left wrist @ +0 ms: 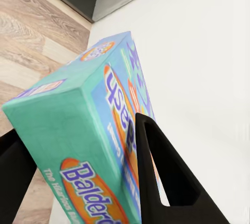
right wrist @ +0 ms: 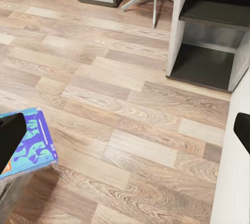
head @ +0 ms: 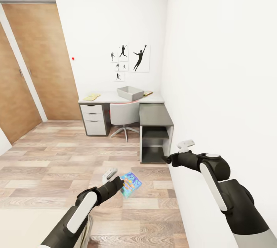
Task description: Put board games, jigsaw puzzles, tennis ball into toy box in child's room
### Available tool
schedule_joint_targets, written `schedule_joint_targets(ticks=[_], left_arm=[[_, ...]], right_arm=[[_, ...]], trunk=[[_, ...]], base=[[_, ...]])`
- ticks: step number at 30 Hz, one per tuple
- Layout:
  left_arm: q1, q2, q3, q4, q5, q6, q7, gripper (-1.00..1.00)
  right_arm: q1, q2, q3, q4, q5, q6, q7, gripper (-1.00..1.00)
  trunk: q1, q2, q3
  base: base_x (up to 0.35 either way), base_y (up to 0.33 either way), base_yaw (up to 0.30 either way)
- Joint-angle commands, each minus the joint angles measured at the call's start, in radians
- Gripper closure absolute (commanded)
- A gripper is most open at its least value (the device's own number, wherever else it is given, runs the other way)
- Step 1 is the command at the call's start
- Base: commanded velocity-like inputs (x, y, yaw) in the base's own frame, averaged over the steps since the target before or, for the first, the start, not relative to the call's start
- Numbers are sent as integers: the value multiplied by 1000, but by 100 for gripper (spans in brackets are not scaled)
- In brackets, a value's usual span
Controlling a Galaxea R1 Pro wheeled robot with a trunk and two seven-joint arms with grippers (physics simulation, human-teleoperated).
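The left gripper (head: 120, 183) pinches a blue-green board game (head: 130, 183), its two black fingers (left wrist: 161, 182) pressed against opposite faces of the box, and holds it in the air above the wood-plank floor (head: 57, 155), well short of the table. In the right wrist view the same box (right wrist: 28, 143) shows at the edge, over the planks. The right gripper (head: 166, 158) is held out beside the white wall (head: 223, 67), near the open shelf end of the table; its fingertips (right wrist: 243, 130) appear wide apart with nothing between them. The tabletop (head: 111, 97) runs along the far wall beneath the black sports-silhouette pictures (head: 130, 61). The toy box (head: 130, 93), a shallow light grey bin, sits on the tabletop above the chair (head: 124, 115). Left of the toy box, over the drawer unit (head: 93, 119), lie flat yellowish things (head: 91, 97), too small to identify. Something small and yellow-brown (head: 148, 93) lies just right of the toy box. A wooden door (head: 42, 59) stands left of the table.
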Motion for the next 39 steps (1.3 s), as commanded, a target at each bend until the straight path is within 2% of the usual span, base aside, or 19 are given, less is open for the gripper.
schedule_joint_targets(ticks=[1, 2, 26, 39], left_arm=[[-1, 1, 3, -2, 13, 0, 9, 100], [-1, 1, 32, -2, 13, 0, 9, 100], [-1, 3, 37, -5, 13, 1, 6, 100], [0, 5, 38, -7, 13, 2, -10, 100]], right_arm=[[-1, 0, 1, -1, 0, 4, 1, -100], [-1, 0, 1, -1, 0, 4, 1, -100], [-2, 1, 1, -2, 0, 4, 1, -100], [-2, 1, 1, -2, 0, 3, 1, -100]], trunk=[[1, -2, -2], [1, -2, -2], [1, -2, -2], [1, -2, -2]], base=[[326, 0, 0], [329, 0, 0], [341, -83, 0], [312, 184, 0]])
